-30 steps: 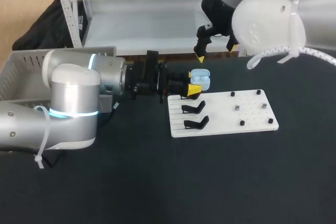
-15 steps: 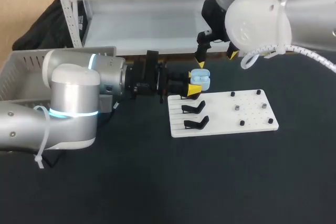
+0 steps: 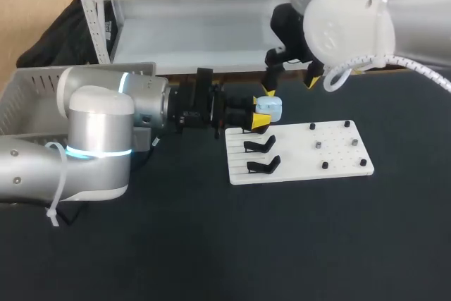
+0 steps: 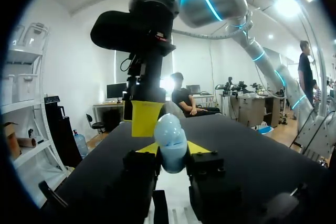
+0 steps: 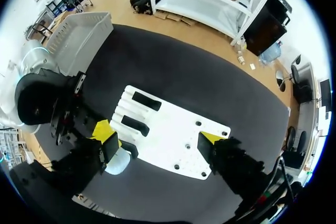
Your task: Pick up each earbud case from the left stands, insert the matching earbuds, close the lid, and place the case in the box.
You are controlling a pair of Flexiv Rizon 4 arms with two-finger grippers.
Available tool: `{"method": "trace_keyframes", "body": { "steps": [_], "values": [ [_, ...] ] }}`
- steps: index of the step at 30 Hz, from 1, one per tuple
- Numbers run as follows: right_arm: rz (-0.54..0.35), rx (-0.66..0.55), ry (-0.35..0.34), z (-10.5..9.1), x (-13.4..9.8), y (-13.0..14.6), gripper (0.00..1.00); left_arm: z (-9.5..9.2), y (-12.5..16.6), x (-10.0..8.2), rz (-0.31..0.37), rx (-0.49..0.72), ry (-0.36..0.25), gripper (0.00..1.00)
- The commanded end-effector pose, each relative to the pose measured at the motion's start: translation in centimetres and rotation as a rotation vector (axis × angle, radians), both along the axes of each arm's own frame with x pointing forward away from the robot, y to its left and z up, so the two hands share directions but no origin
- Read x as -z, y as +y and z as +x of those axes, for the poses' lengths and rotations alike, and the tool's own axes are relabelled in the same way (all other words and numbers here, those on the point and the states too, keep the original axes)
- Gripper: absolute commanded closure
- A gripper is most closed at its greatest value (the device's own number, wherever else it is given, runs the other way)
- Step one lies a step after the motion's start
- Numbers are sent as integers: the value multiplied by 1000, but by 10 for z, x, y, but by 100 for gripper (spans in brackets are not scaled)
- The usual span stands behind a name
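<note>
A light blue earbud case (image 3: 269,108) with its lid down is held over the far left corner of the white board (image 3: 331,167). My left gripper (image 3: 258,113) is shut on it from both sides. In the left wrist view the case (image 4: 171,141) stands upright between the yellow fingertips (image 4: 198,147). My right gripper (image 3: 289,86) hangs open just above, and one of its yellow fingers (image 4: 146,118) is right at the case's top. From the right wrist view the case (image 5: 117,162) sits beside one finger of that gripper (image 5: 157,136).
Three empty black stands (image 3: 259,146) (image 3: 263,167) sit on the board's left side, with small black pegs (image 3: 312,126) on its right half. A grey basket (image 3: 28,96) stands at the table's far left, behind my left arm.
The case's lid was up with the earbuds showing; it is now down. My right gripper came down and toward the case, one finger reaching its top. The left arm kept still.
</note>
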State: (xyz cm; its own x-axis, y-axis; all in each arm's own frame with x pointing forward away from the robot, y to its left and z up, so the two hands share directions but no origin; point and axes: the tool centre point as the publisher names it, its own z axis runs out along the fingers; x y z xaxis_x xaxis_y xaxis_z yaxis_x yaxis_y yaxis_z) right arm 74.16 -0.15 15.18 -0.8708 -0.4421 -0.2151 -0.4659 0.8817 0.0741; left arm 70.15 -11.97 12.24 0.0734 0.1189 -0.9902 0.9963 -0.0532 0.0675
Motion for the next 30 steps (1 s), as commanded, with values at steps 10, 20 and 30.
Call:
{"method": "trace_keyframes", "body": {
  "steps": [10,20,30],
  "values": [
    [97,17,-135,-12,-27,-20,0,-1,0,0,1,-4,-1,100],
    [248,-22,-164,-38,-49,-32,0,-1,0,0,1,-4,-1,100],
    [191,-26,-157,-46,-39,-40,0,8,46,-36,27,-125,-83,100]
  ]
}}
